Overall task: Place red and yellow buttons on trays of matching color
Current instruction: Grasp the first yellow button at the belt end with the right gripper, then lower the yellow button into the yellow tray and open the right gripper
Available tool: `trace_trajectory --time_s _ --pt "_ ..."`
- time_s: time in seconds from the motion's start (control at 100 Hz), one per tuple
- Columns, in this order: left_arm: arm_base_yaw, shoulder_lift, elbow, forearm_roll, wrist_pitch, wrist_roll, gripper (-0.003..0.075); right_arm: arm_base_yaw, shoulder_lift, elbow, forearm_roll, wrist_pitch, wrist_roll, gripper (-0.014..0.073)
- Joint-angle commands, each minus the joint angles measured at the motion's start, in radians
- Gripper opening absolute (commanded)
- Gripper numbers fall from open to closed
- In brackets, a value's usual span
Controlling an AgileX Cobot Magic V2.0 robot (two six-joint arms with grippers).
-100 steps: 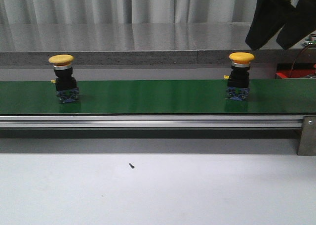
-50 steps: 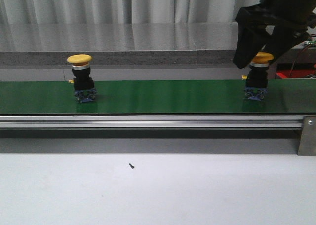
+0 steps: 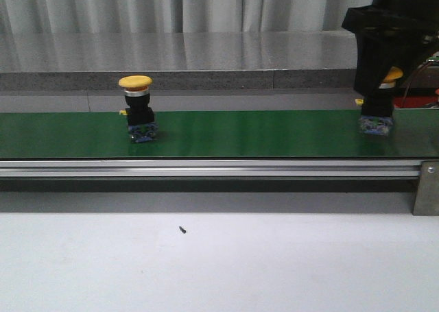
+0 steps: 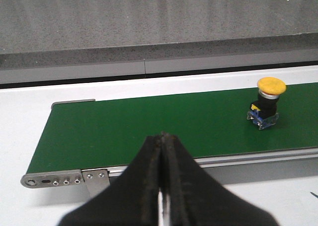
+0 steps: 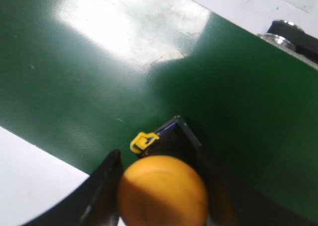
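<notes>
From the front, the right gripper [image 3: 381,79] straddled a yellow button [image 3: 376,110] at three o'clock on the green belt [image 3: 240,134]; a second button [image 3: 138,108] stood at nine o'clock. The left wrist view showed the left gripper [image 4: 162,186] pressed together, empty. In the right wrist view, the fingers [image 5: 102,191] flanked the cap and had just closed on it; lifting seemed next.

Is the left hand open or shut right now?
Shut. In the left wrist view the left hand has its two fingers pressed together with nothing between them, held short of the green belt.

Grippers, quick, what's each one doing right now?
Left gripper: closed, empty.
Right gripper: jaws either side of a yellow button, gripping it.
</notes>
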Motion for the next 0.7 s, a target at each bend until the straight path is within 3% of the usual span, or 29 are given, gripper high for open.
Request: trace_trajectory --time_s 0.0,0.21,0.48,0.69 --pt "-0.007 0.005 -0.027 -0.018 -0.076 0.001 -0.0020 -0.013 -0.059 -0.051 -0.002 0.015 0.009 0.0253" --pt "-0.007 0.005 -0.027 -0.018 -0.076 0.001 -0.0020 -0.106 -0.118 -0.062 -0.002 0.116 0.011 0.0253" --pt "-0.007 0.005 -0.027 -0.018 -0.076 0.001 -0.0020 -0.353 -0.240 -0.062 0.000 0.159 0.010 0.0253" --pt "-0.007 0.005 -0.027 -0.018 -0.076 0.001 -0.0020 -0.523 -0.218 -0.061 0.004 0.154 0.010 0.0254"
